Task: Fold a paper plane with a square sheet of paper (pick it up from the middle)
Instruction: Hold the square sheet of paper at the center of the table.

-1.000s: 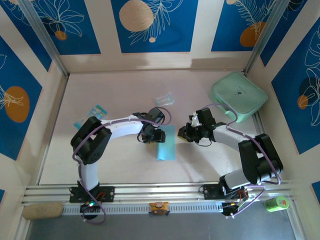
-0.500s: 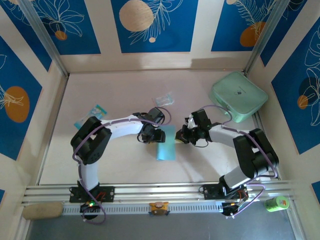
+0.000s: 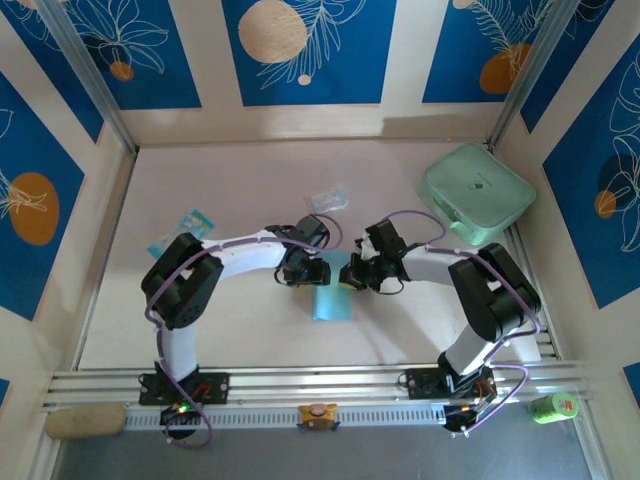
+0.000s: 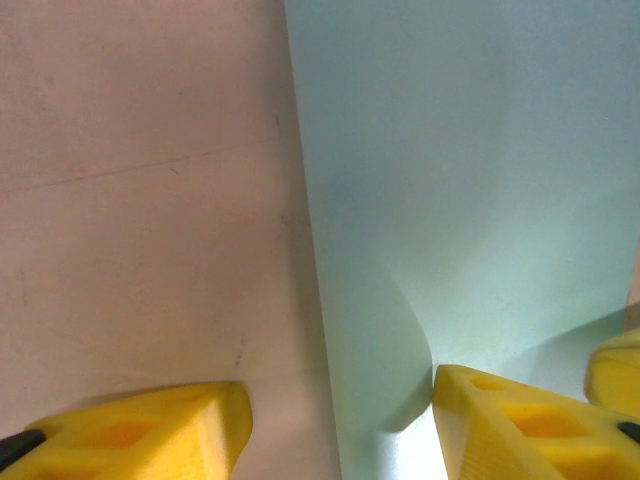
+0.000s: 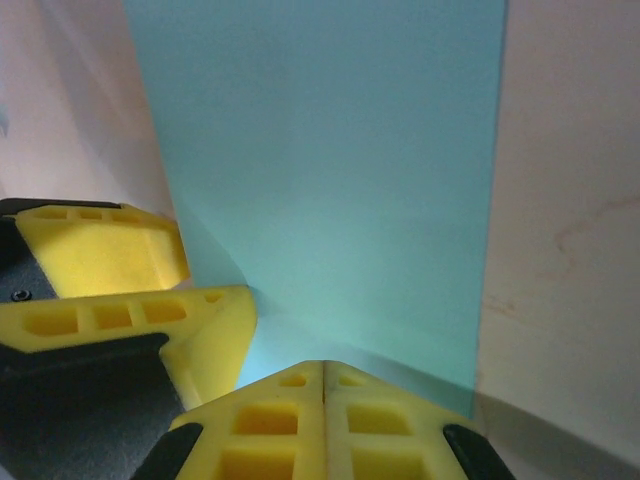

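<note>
We count two arms on the table (image 3: 230, 170), and their two grippers meet nose to nose over one sheet of paper (image 3: 332, 297). The sheet is plain light blue. It lies near the middle of the table, toward the front, and from above it looks like a narrow rectangle.

The left gripper (image 4: 340, 400) stands with its two yellow fingers well apart, astride the paper's edge. One finger (image 4: 140, 430) rests on bare table and the other sits on the paper. Nothing is caught between them.

The right gripper (image 5: 322, 375) has its two fingers pressed together, with no gap at the seam. Their tips touch the middle part of the sheet, where the paper rises in a soft curl. We cannot tell whether a bit of paper is pinched between them or the closed tips only press on it. In the right wrist view the yellow fingers of the left gripper sit just beside them, on the same middle part of the sheet.

Three other things lie on the table, one of each. A mint-green case (image 3: 477, 192) is at the far right corner, a small blue-and-white packet (image 3: 194, 221) lies to the left, and a clear crumpled wrapper (image 3: 328, 198) lies just beyond the grippers. All three are apart from the paper.
</note>
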Controlling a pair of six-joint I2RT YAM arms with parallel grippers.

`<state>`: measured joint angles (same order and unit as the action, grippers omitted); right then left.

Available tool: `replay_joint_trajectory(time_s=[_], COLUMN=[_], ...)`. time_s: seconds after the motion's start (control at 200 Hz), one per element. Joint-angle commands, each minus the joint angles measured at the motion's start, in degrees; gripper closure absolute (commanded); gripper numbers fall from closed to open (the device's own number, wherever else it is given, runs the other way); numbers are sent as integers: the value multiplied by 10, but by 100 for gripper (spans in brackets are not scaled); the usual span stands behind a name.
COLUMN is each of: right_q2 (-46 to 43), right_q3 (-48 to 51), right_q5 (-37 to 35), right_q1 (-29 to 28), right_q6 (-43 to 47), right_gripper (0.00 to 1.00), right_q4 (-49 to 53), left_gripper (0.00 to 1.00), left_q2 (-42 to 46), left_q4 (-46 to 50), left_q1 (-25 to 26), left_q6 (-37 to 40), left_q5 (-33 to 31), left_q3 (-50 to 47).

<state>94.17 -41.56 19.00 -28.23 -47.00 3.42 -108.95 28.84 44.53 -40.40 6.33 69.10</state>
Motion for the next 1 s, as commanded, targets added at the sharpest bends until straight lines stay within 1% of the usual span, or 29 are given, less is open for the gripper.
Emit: replay_joint_trajectory(time_s=[0.0, 0.12, 0.345, 0.64, 0.875, 0.995], right_q2=[18, 26, 42, 39, -7, -39], right_q3=[-15, -9, 10, 9, 6, 6], right_q5=[-10, -29, -45, -11, 18, 13], right_q1=[-8, -9, -1, 3, 6, 13], right_q6=[4, 14, 44, 39, 17, 19], right_gripper=[97, 97, 97, 96, 89, 87], right_q4=[11, 25, 44, 25, 5, 16], left_gripper=[43, 43, 43, 45, 45, 45], left_q2=[-49, -49, -46, -43, -41, -41], left_q4=[-24, -24, -25, -28, -27, -24], left_q1=[-3, -2, -3, -3, -3, -3], left_q6=[9, 8, 6, 4, 8, 9], left_q5=[-39, -39, -39, -38, -38, -39], left_q3=[-25, -25, -25, -27, -26, -23])
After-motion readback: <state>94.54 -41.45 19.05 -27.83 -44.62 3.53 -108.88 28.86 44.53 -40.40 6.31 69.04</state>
